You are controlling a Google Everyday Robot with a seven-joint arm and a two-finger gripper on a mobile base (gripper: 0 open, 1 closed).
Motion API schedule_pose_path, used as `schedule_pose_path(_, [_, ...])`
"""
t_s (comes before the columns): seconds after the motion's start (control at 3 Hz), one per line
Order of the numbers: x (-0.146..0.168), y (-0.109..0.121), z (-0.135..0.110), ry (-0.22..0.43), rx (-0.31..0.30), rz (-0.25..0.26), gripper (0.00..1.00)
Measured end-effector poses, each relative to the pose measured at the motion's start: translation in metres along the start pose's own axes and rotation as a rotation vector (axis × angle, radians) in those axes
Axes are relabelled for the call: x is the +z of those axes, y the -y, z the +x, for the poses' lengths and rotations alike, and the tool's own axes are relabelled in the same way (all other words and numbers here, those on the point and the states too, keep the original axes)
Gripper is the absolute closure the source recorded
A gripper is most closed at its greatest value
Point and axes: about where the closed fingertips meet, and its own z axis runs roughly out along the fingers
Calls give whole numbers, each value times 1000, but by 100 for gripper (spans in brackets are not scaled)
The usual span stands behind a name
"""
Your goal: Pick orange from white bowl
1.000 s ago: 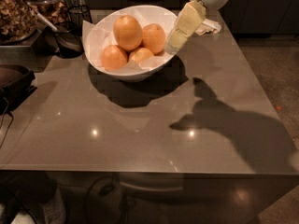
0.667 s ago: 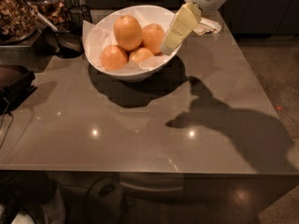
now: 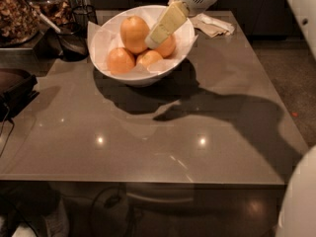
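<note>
**Operator:** Since a second ago my end effector [image 3: 154, 39] has swung toward 9 o'clock, from the white bowl's [image 3: 140, 79] 3 o'clock rim to over the fruit.

**Colleague:** Where is the orange?

**Operator:** I see the orange [image 3: 133, 32] inside the bowl at 11 o'clock, on the paper lining [image 3: 101, 38]. The end effector's tip is at its 3 o'clock side; contact I cannot tell.

**Colleague:** Spread or pressed together?

**Operator:** My fingers are spread. Three smaller oranges [image 3: 121, 60] lie from 7 round to 3 o'clock of the big one. The bowl stands at 12 o'clock on the counter [image 3: 148, 142].
</note>
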Motion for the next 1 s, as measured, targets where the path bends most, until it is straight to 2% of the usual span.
schedule_pose_path(0.33, [1,3,-3,16,0,-4,0])
schedule_pose_path(0.67, [7,7,-2,17,1,35,0])
schedule_pose_path(1.0, [32,30,-17,27,-7,115,0])
